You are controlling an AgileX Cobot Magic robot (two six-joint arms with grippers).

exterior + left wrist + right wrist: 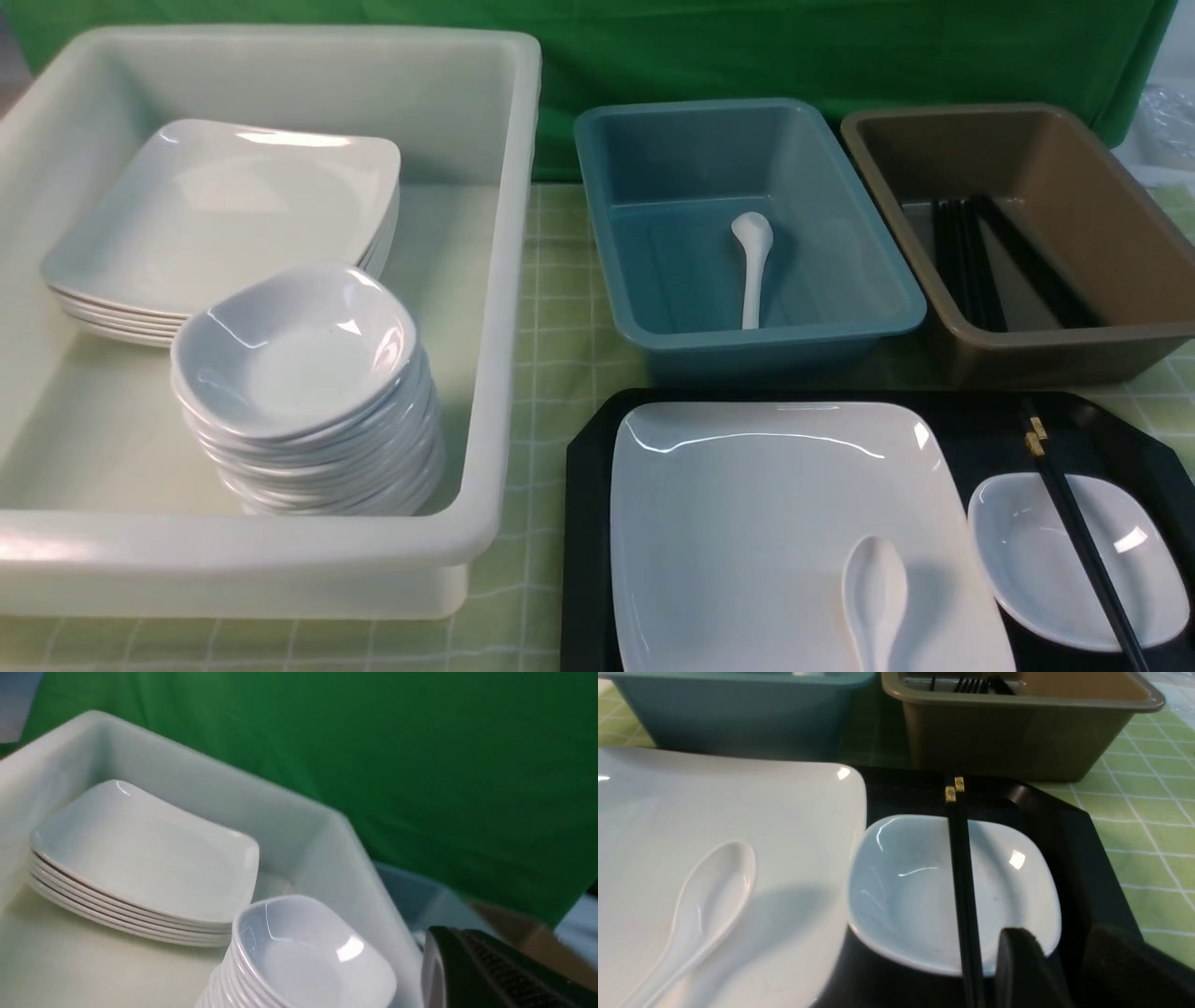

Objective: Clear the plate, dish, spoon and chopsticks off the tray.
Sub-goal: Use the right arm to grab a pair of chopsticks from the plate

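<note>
Room lies open above the tray [586,523]. Its far rim sits close before the blue bin [653,140] and brown bin [1102,159], and the white bin [509,280] stands close on its left. The glossy plate [747,523] fills the tray's left, with the spoon [875,597] lying on it bowl up. The dish [1018,551] sits just right of the plate, with the chopsticks [1074,532] across it. The right gripper [1064,952] hangs by the dish's near edge, fingers apart. The left gripper [490,970] is over the white bin; it is shut and empty.

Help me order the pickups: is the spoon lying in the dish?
No, the spoon lies on the plate; only the chopsticks rest across the dish.
</note>
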